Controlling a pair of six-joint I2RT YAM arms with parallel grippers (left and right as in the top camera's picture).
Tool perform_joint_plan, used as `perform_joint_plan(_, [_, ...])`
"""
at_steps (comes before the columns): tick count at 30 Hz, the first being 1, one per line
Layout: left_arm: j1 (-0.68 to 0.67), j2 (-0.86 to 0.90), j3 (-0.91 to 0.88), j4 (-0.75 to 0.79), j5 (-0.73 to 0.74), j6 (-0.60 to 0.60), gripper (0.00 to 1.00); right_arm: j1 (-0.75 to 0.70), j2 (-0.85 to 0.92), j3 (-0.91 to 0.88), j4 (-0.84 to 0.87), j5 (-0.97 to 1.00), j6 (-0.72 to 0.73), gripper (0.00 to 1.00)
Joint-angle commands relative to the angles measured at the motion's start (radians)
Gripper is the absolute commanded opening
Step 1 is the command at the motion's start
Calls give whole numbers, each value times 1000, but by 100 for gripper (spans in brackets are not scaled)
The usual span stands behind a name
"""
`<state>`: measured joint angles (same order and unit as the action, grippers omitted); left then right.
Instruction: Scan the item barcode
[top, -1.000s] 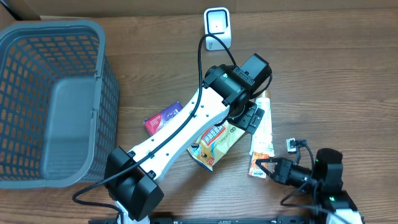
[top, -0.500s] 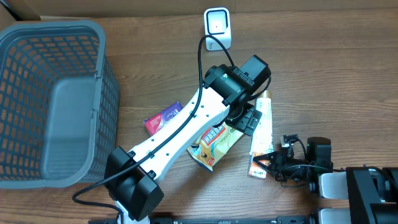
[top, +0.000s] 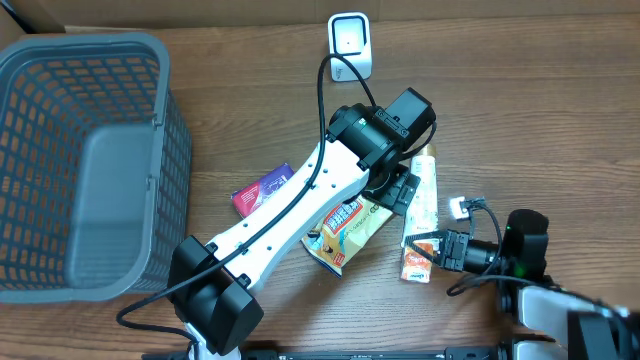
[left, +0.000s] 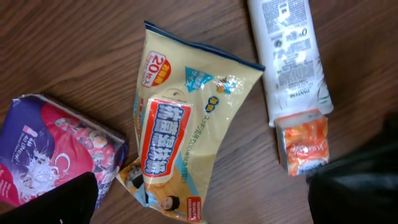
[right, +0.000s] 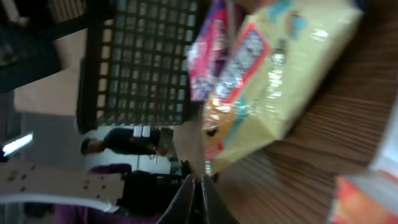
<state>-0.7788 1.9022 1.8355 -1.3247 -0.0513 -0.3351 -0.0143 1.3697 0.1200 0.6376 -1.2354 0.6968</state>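
Gold-capped tube stays put; right gripper, pinched closed, now sits farther up beside it. Left wrist view reveals left gripper spread wide.

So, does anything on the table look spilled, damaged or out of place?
Nothing stands out. The yellow pack, the purple pack and the white tube lie flat on the table at loose angles, with no spill or tear that I can see. The tube's gold cap is on.
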Motion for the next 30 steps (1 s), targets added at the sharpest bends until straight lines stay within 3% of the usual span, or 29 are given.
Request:
perform_joint_plan(1, [0,-7,19,26,-37,-23,100,0,-113,9,-2,-53,29,29])
perform_joint_plan(6, [1,-10,37,37,-38,22,100,2,-265,9,-4,-49,92,80])
perform_joint_plan(7, [2,-14,45,38,-39,32,100,2,-296,9,-7,-48,93,95])
perform_joint_plan(8, [2,-19,51,40,-43,41,100,2,-323,9,-15,-38,91,99])
perform_joint_plan(13, [2,-77,98,63,-126,44,100,2,-448,15,-40,77,28,99])
perform_joint_plan(19, [2,-210,105,119,-252,43,100,-54,-527,202,-80,166,-69,99])
perform_joint_plan(24, [2,-280,106,130,-359,39,100,-182,-524,438,-377,241,-321,100])
perform_joint_plan(30, [8,-354,106,148,-458,29,100,-208,-480,792,-749,467,-688,100])
